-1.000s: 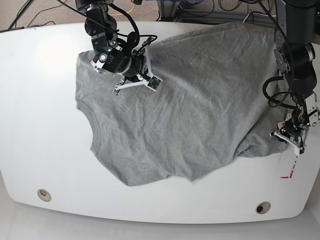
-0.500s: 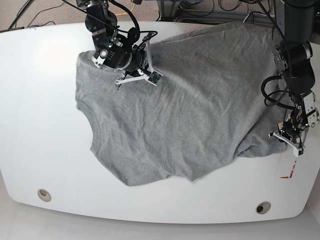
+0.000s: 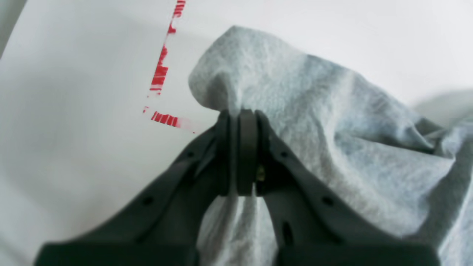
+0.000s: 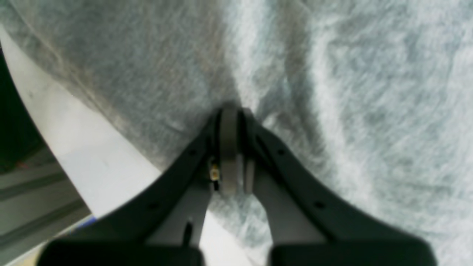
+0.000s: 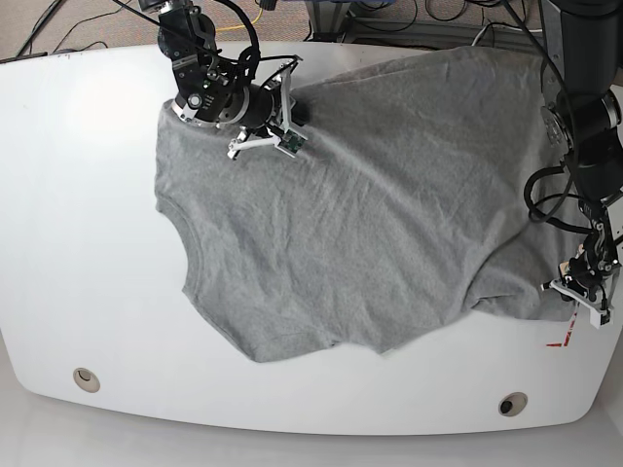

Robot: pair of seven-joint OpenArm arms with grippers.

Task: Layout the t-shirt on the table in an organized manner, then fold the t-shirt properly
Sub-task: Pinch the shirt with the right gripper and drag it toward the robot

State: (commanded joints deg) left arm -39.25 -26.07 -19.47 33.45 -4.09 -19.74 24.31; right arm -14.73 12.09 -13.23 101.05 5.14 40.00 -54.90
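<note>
the table point(image 5: 78, 224) was seen as a wide, glossy white top with curved edges; it was judged smooth enough that cloth would slide over it easily. two round holes point(image 5: 86, 378) were set near its front edge, and bits of red tape point(image 3: 159, 74) were stuck near the right corner. behind the table, a floor with cables point(image 5: 58, 24) was partly visible.

the t-shirt point(image 5: 389, 204) was spread over the middle and right of the table, grey and wrinkled, with no print visible on the upper side. it was judged light, soft and limp, so that it would sag and crease if lifted at one point only; hems and corners were judged the best places to be gripped.

the left gripper point(image 3: 242, 147) was closed tightly on a raised corner of the shirt beside the red tape. the right gripper point(image 4: 231, 147) was also closed, with a fold of the shirt pinched near the far edge of the table.
</note>
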